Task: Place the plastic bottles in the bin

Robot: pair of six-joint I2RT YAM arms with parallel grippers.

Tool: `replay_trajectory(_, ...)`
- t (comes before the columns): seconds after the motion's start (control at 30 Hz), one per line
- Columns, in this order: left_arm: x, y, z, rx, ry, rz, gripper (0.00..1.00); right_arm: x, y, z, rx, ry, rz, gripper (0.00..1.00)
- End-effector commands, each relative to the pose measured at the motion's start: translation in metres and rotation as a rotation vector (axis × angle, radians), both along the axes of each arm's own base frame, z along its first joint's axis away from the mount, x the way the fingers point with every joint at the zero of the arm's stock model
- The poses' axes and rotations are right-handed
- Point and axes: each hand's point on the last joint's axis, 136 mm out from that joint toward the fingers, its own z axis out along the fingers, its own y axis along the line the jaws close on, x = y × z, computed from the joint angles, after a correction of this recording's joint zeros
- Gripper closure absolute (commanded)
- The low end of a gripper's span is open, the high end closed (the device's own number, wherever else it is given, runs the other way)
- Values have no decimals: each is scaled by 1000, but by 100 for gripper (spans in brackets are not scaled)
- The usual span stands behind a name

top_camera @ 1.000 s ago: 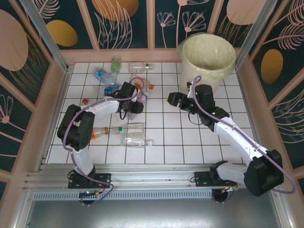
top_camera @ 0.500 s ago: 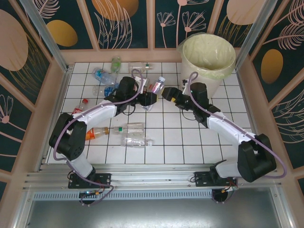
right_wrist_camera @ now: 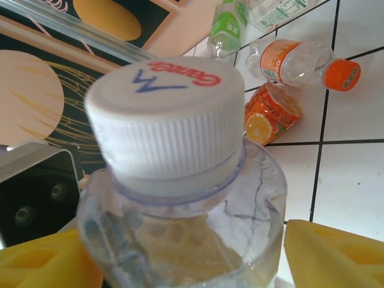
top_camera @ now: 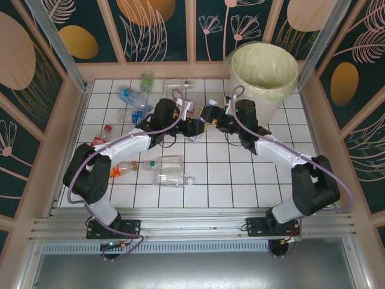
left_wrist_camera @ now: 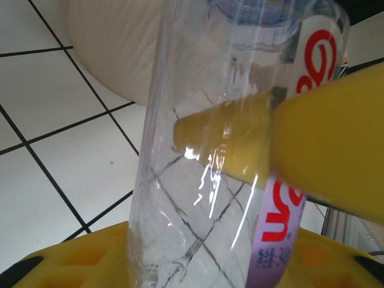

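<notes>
1. The left hand (top_camera: 193, 126) is clamped on the body of a clear bottle (left_wrist_camera: 198, 180) with a white-and-purple label, over the middle of the worktop (top_camera: 240, 174).
2. The right hand (top_camera: 209, 114) sets its yellow fingers (right_wrist_camera: 336, 252) either side of the same bottle, just below its white cap (right_wrist_camera: 168, 120). They do not press on it yet.
3. The bin (top_camera: 264, 99) stands at the far right corner, near the held bottle but apart from it.
4. The other bottles (top_camera: 171, 179) lie loose on the left half of the worktop.
</notes>
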Motion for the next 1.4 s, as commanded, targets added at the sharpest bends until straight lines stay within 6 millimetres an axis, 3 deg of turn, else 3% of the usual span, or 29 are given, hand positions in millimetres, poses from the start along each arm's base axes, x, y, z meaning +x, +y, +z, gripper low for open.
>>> replay_trajectory(0.0,-3,-10,12,-44,-20,-31,53,7,11,26,42,-72,24,31)
replay_trajectory(0.27,-5,-12,13,-54,-23,-37,50,10,14,22,30,-64,22,51)
replay_trajectory(0.43,-5,-12,14,-51,-23,-38,37,10,13,26,22,-73,16,55)
replay_trajectory(0.53,-4,-12,14,-43,-25,-39,26,11,10,31,14,-86,9,55)
replay_trajectory(0.63,-6,-11,25,-46,-49,-44,4,14,1,40,-8,-110,-12,55)
replay_trajectory(0.67,-8,-10,30,-51,-59,-46,2,16,-2,44,-14,-119,-20,55)
replay_trajectory(1.03,-49,13,85,-89,-208,-104,1,33,-50,120,-129,-311,-132,55)
replay_trajectory(1.2,-64,28,86,-44,-234,-98,1,40,-78,168,-189,-445,-211,55)
replay_trajectory(1.37,-69,37,84,-19,-237,-76,1,48,-106,202,-237,-544,-283,55)
